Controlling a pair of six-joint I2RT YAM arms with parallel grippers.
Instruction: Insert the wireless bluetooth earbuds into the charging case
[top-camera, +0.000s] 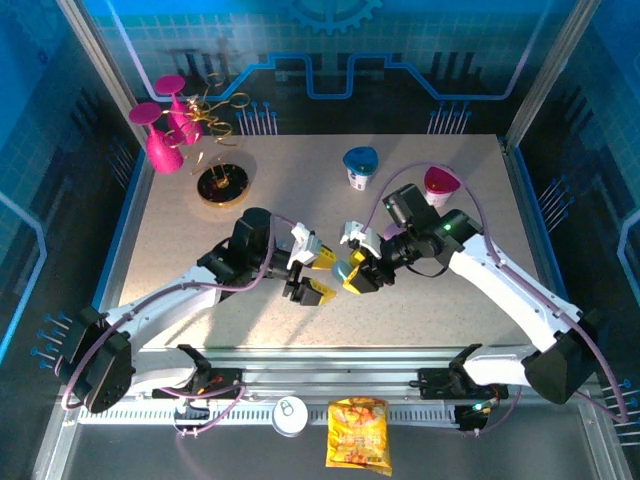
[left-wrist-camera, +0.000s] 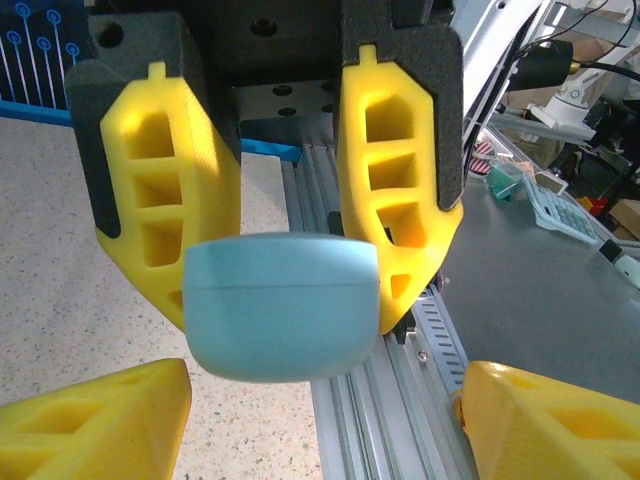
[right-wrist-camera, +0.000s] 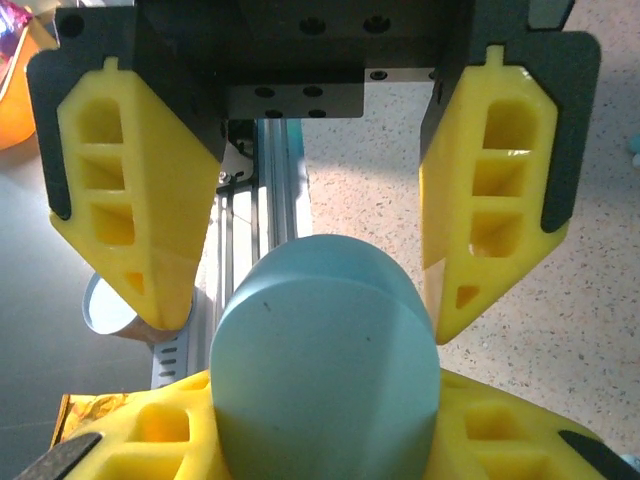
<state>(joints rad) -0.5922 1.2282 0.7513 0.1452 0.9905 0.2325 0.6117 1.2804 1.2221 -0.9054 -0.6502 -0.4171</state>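
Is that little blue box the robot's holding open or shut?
Shut: the pale blue case shows just a thin seam across it, with the lid sitting flush and no gap.

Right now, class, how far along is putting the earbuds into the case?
Done: the pale blue case is lifted off the table. In hand: the right gripper seems to clamp it while the left gripper flanks it, contact unclear. Left: its lid looks shut, so opening and inserting buds.
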